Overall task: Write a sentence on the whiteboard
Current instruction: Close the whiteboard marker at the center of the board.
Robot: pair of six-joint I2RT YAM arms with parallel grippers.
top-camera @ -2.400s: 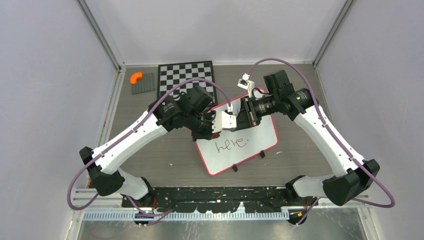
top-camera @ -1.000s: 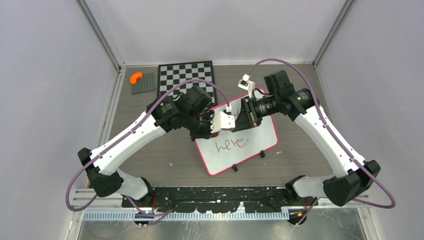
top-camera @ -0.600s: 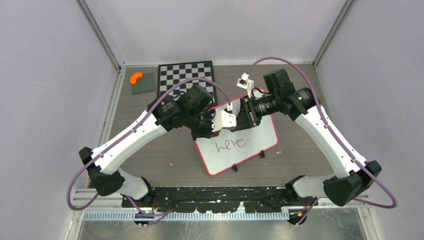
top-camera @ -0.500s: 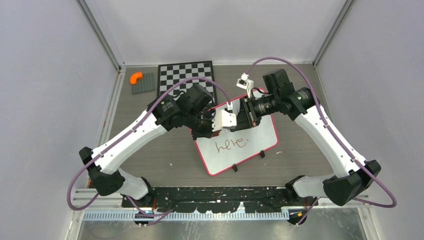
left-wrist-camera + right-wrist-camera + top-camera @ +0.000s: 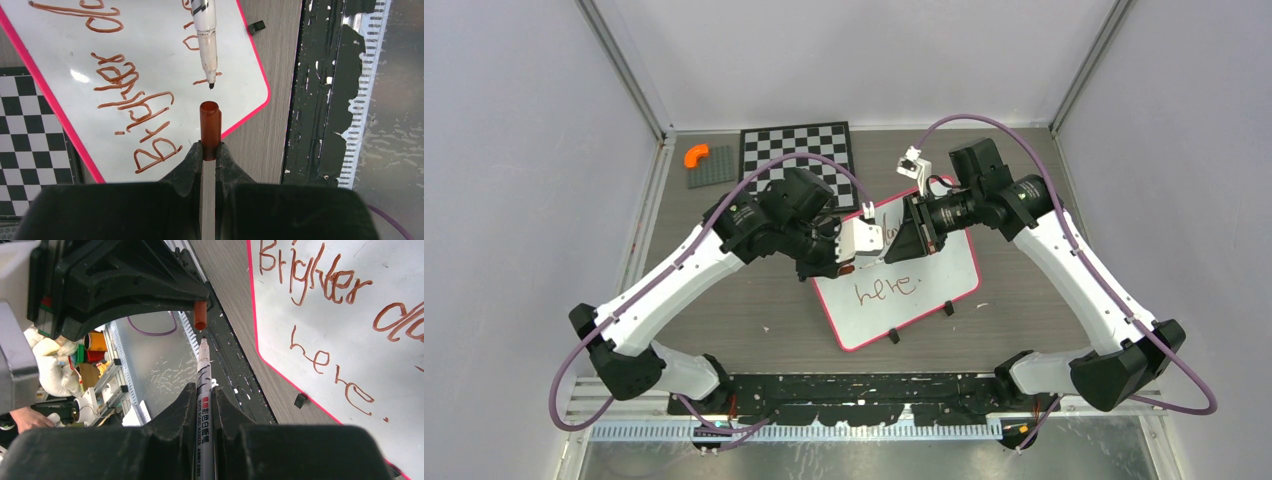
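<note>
1. The whiteboard (image 5: 939, 270) lies flat on the grey table (image 5: 724, 300), about the middle and a little to the right. It is turned at an angle, with its pink rim and two black clip feet on the near edge.
2. The sentence (image 5: 310, 280) is on it in reddish-brown marker. I can read "Brighter" and the start of a word "da" on the far line and "here" on the near line; the rest is out of view or hidden by the arms.
3. The left gripper (image 5: 210, 152) has its fingers pinched tight on a reddish-brown marker cap (image 5: 210, 130), whose open mouth points away from the claw.
4. The right gripper (image 5: 204, 390) is clamped round the barrel of a white marker (image 5: 204, 375), bare tip forward.
5. The two claws meet above the far left part of the whiteboard. The marker tip is lined up with the cap's mouth, close to it but not touching.
6. A checkered board (image 5: 796, 155) lies on the far side, just beyond the whiteboard. Left of it an orange curved piece (image 5: 695, 155) sits on a small grey plate (image 5: 716, 170).
</note>
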